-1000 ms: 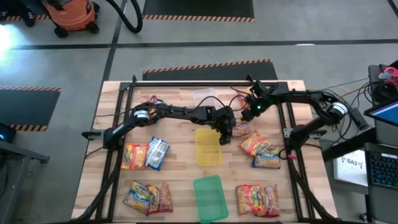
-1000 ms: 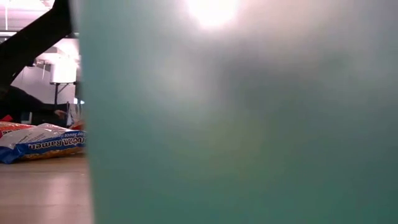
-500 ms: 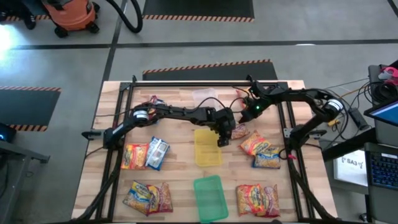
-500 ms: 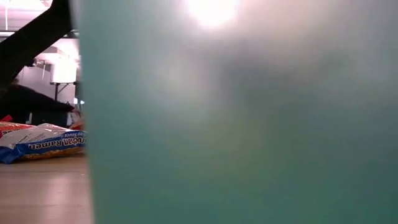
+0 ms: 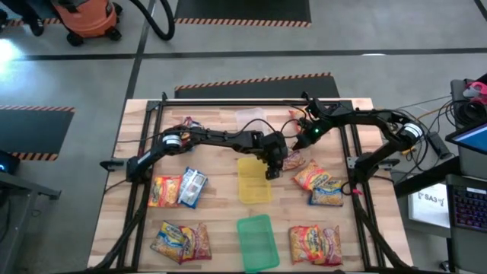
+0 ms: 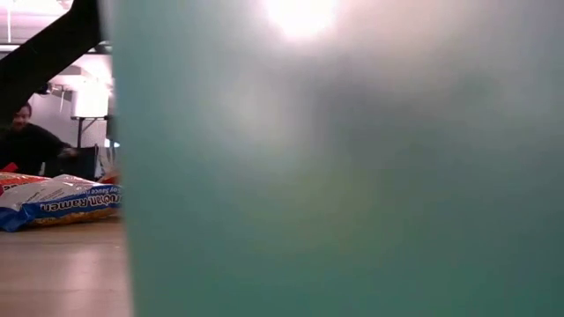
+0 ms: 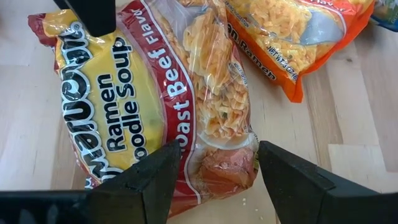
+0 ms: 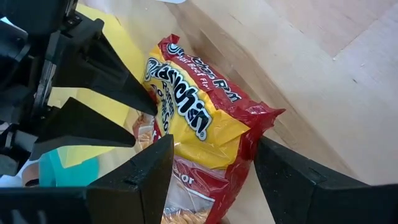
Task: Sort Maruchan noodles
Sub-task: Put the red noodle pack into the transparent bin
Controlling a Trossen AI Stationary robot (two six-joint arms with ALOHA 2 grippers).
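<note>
A red and yellow Maruchan noodles packet (image 5: 294, 160) lies flat on the wood just right of the yellow tray (image 5: 255, 183). My left gripper (image 5: 272, 169) reaches across from the left and stands open, its two fingers astride the packet's near end (image 7: 211, 174). My right gripper (image 5: 304, 135) slants down from the far right, also open. The packet's other end (image 8: 205, 124) shows between its fingers. Other noodle packets lie in groups left (image 5: 176, 189) and right (image 5: 319, 184) of the trays. My left gripper slants down at the red packet's near end, and one finger (image 7: 149, 180) lies over its yellow face. Whether it touches the packet I cannot tell. My right gripper has one finger (image 7: 93, 15) over the packet's far corner. I cannot tell whether that finger touches it.
A green tray (image 5: 256, 242) stands near the front edge; its wall (image 6: 335, 176) fills most of the low view. A clear tray (image 5: 251, 118) sits at the back. More packets lie at front left (image 5: 181, 242) and front right (image 5: 316, 243). An orange packet (image 7: 298, 37) lies beside the red one.
My right gripper has turned a little at the wrist above the red packet and shifted slightly. My left gripper and the packet have kept still.
</note>
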